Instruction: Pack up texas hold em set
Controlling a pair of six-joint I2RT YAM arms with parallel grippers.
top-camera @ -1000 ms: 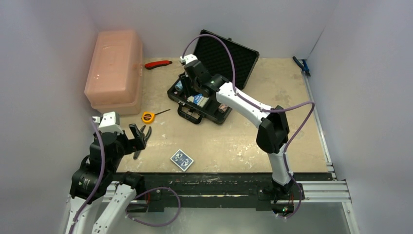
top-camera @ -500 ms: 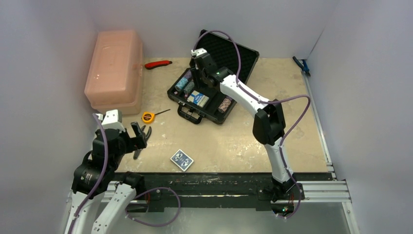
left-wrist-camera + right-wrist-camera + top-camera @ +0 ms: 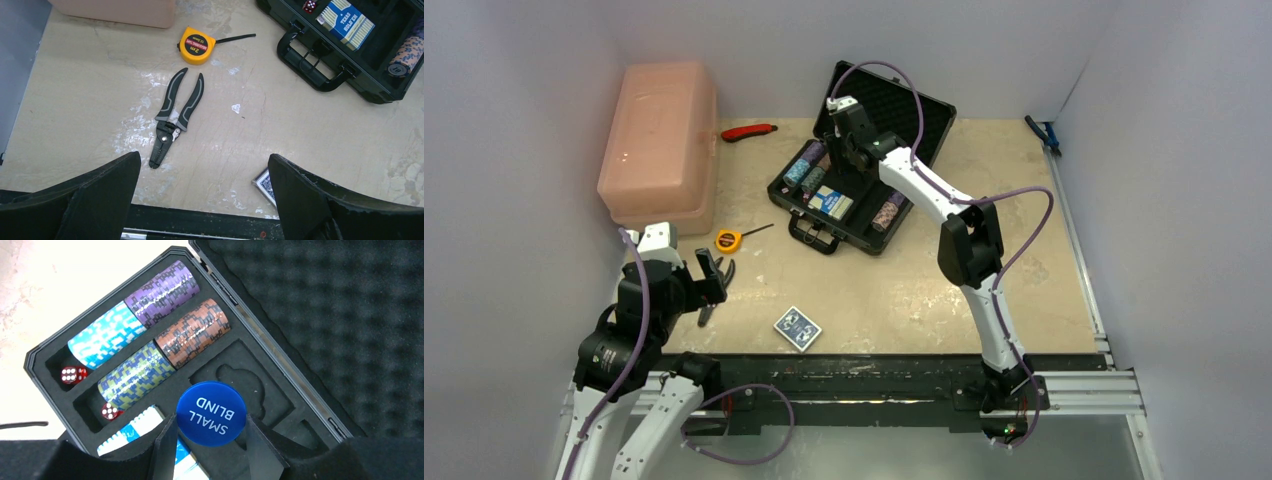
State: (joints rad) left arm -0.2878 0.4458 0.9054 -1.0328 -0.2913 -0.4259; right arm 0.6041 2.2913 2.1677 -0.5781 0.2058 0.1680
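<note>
The black case (image 3: 816, 237) lies open at the back of the table, its foam-lined lid (image 3: 914, 120) raised. My right gripper (image 3: 211, 420) hangs over the case's tray, shut on the round blue disc (image 3: 211, 413) marked SMALL BLIND, just short of an empty recess (image 3: 239, 380). Poker chip stacks (image 3: 161, 286) (image 3: 135, 375) fill the tray's slots beside a blue-white card deck (image 3: 135, 432). A second, blue-backed deck (image 3: 797, 327) lies near the table's front edge. My left gripper (image 3: 204, 165) is open and empty above the front left, with that deck's corner (image 3: 265, 182) by its right finger.
Black pliers (image 3: 175, 117) and a yellow tape measure (image 3: 197, 46) lie ahead of my left gripper. A pink plastic box (image 3: 659, 145) stands at the back left, with a red knife (image 3: 749, 131) beside it. Red dice (image 3: 74, 374) sit in the tray. A blue tool (image 3: 1044, 135) lies far right.
My right arm has moved back across the case towards the lid, uncovering the chip stacks on the left. The left arm has hardly moved, still open.
</note>
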